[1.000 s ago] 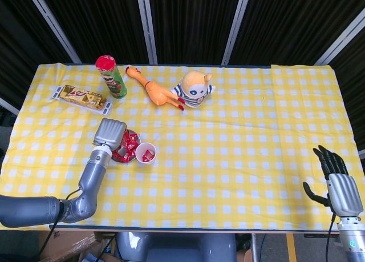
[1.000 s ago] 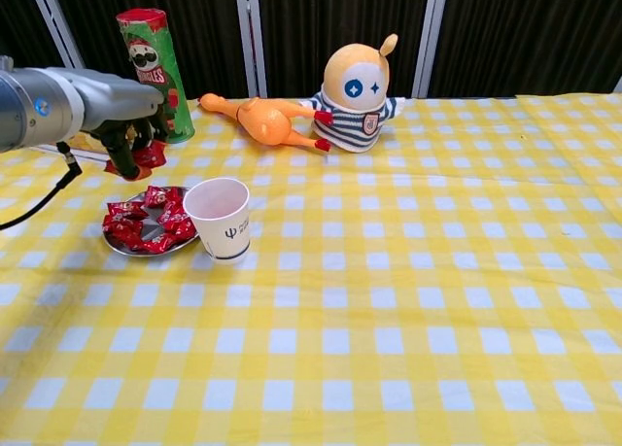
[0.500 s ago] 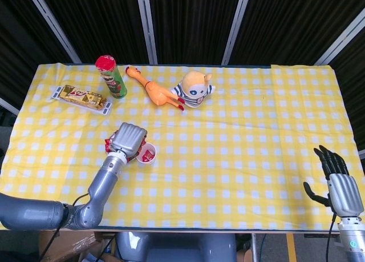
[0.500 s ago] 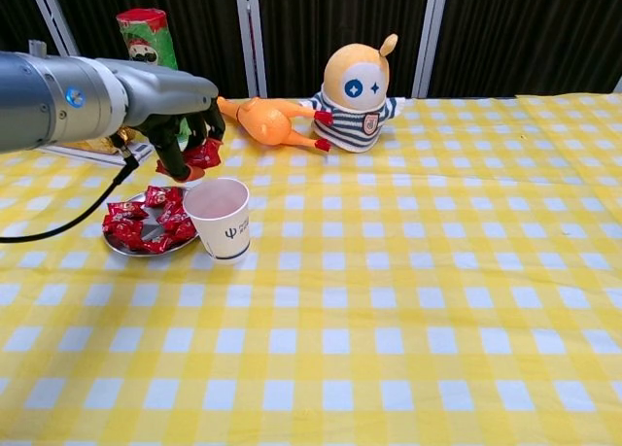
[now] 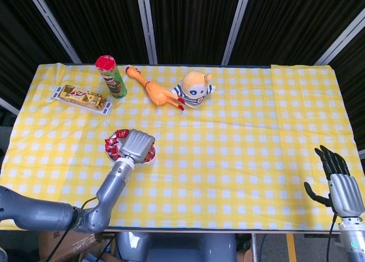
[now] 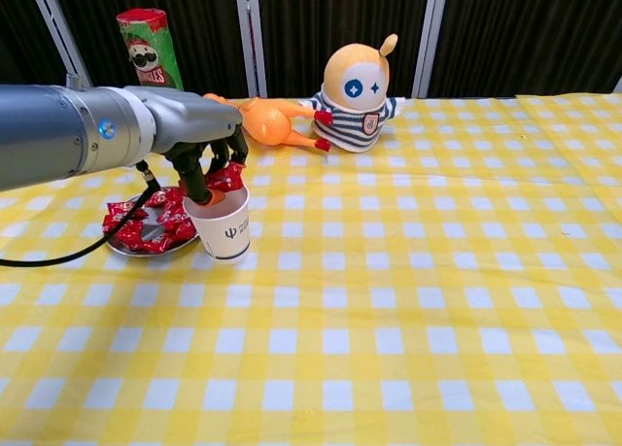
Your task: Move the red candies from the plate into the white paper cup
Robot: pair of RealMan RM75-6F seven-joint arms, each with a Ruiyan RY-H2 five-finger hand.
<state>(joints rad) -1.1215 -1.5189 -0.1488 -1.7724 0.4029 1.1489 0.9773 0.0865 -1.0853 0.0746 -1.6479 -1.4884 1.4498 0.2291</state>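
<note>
Table: plate touching cup; behind plate, can, snack box, rubber chicken, doll.

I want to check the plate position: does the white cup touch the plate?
Cannot tell. In the chest view the cup overlaps the plate rim; in the head view the left hand hides them.

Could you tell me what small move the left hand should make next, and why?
Probably open its fingers and let go: the left hand pinches a red candy right over the mouth of the white paper cup, so it should drop in. More candies remain on the plate.
</note>
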